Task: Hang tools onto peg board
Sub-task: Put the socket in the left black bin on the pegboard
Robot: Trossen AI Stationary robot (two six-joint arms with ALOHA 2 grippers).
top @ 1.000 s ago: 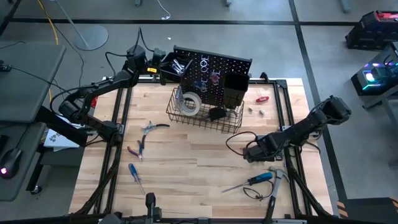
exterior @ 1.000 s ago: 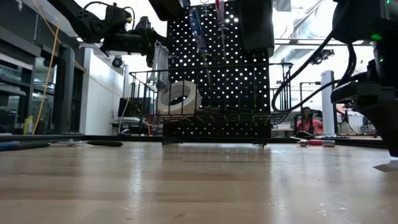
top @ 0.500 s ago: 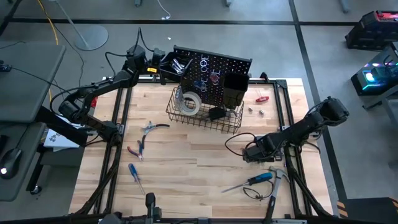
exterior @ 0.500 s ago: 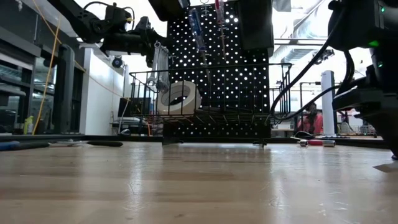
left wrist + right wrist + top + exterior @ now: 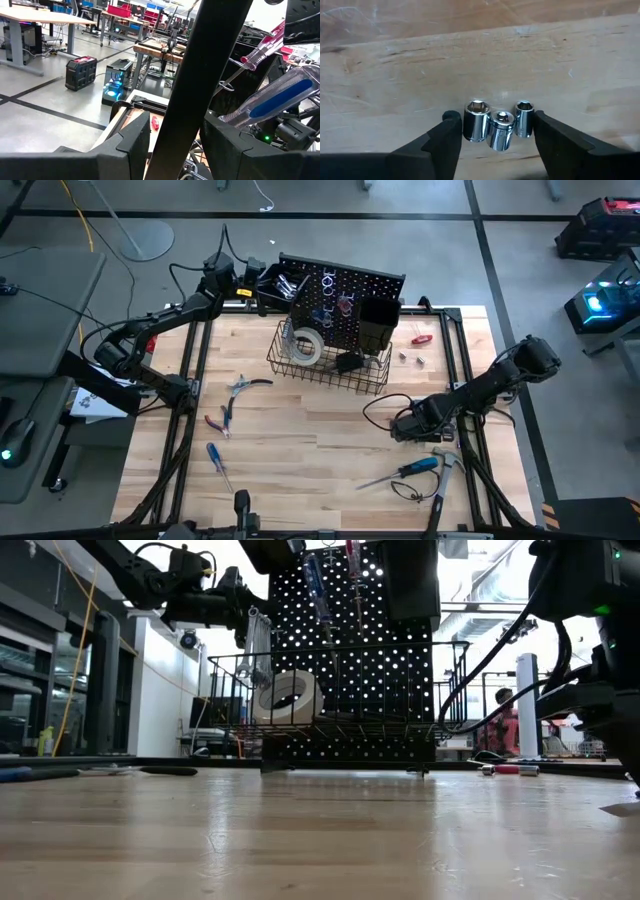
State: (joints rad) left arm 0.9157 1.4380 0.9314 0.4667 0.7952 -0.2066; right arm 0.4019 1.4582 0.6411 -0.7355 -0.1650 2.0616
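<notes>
Right gripper (image 5: 492, 131) hangs low over pale grained wood, jaws spread; three shiny chrome sockets (image 5: 499, 125), short cylinders, stand clustered between its fingers; left gripper (image 5: 175, 137) straddles a dark flat bar (image 5: 200, 80), grip uncertain.

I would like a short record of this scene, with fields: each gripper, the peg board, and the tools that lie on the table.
left gripper: raised at the left end of the peg board
right gripper: low over the table, open, straddling three silver sockets
wire basket: holds the white tape roll
loose on table: red pliers, blue screwdriver, hammer
</notes>
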